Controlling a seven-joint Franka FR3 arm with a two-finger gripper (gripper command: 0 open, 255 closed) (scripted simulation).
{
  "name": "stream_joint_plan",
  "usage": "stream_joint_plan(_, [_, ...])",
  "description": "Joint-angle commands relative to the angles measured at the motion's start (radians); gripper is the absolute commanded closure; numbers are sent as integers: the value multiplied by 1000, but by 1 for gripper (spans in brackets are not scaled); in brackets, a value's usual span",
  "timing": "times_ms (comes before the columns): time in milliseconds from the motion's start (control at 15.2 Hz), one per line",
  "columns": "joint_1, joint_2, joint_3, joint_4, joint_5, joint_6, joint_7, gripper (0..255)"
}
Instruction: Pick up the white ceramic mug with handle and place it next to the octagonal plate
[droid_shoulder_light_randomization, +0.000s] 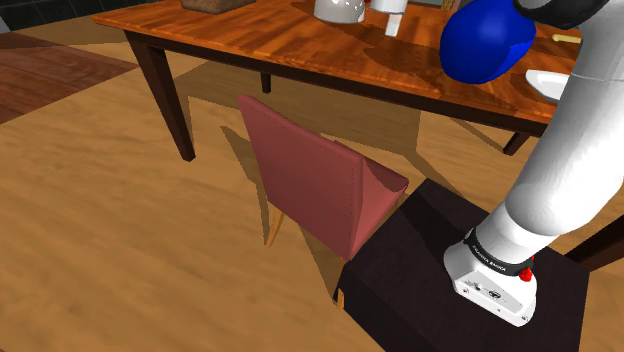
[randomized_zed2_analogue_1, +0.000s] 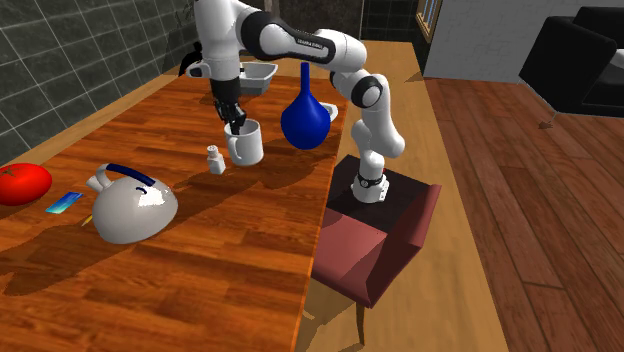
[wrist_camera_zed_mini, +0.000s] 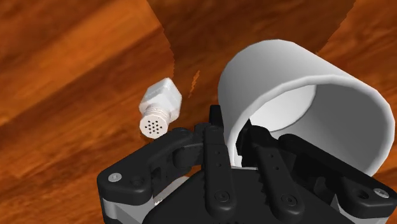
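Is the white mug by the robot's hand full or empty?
Empty. The wrist view looks into the mug and shows bare pale walls, with nothing inside. It is held by the gripper above the wooden table.

A wooden table (randomized_zed2_analogue_1: 200, 260) fills the second exterior view's left half. At its left edge lies a red tomato-like thing (randomized_zed2_analogue_1: 22, 184), with a small blue flat item (randomized_zed2_analogue_1: 64, 203) just beside it and a grey kettle (randomized_zed2_analogue_1: 135, 208) with a blue handle to their right. A small white shaker (randomized_zed2_analogue_1: 215, 160) stands upper centre. A blue vase (randomized_zed2_analogue_1: 305, 115) stands right of it, and a grey tray (randomized_zed2_analogue_1: 262, 74) sits above. A red chair (randomized_zed2_analogue_1: 385, 250) sits lower right, a black sofa (randomized_zed2_analogue_1: 580, 50) upper right.
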Motion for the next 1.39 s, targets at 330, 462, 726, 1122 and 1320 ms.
stream_joint_plan(330, [-35,-186,-37,-204,-46,19,-99,255])
stream_joint_plan(462, [-50,-231,-51,-245,-58,17,-132,255])
stream_joint_plan(726, [-81,-303,-84,-301,-80,3,-203,255])
stream_joint_plan(1122, [-135,-376,-144,-334,-107,-35,-323,255])
stream_joint_plan(1320, [-163,-395,-181,-329,-117,-60,-391,255])
